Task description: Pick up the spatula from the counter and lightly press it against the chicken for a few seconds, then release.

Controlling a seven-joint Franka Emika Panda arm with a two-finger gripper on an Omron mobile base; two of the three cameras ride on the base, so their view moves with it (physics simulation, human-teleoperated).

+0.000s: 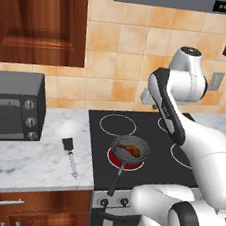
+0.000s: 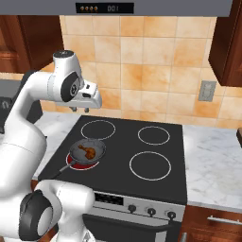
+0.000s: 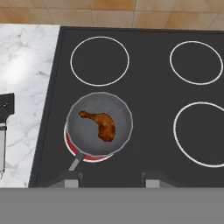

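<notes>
Hand view is showing the gripper [image 3: 111,180] hanging high over the black cooktop [image 3: 148,87], its two tips standing spread with nothing between them. The spatula [image 1: 71,157] is lying flat on the marble counter [image 1: 22,166], just left of the cooktop, with its dark head toward the wall and its pale handle pointing toward the front edge; it is lying well apart from the gripper. The chicken [image 3: 103,125], a browned drumstick, is resting inside the grey frying pan [image 3: 85,136]. That pan is sitting on the front left burner [image 3: 89,157], which is glowing red beneath it. The hood panel [image 2: 105,8] is displaying amber dots and pale digits resembling zeros, too blurred to confirm. The toaster oven [image 1: 10,106] is standing at the counter's left end, any lettering on it too small to read.
</notes>
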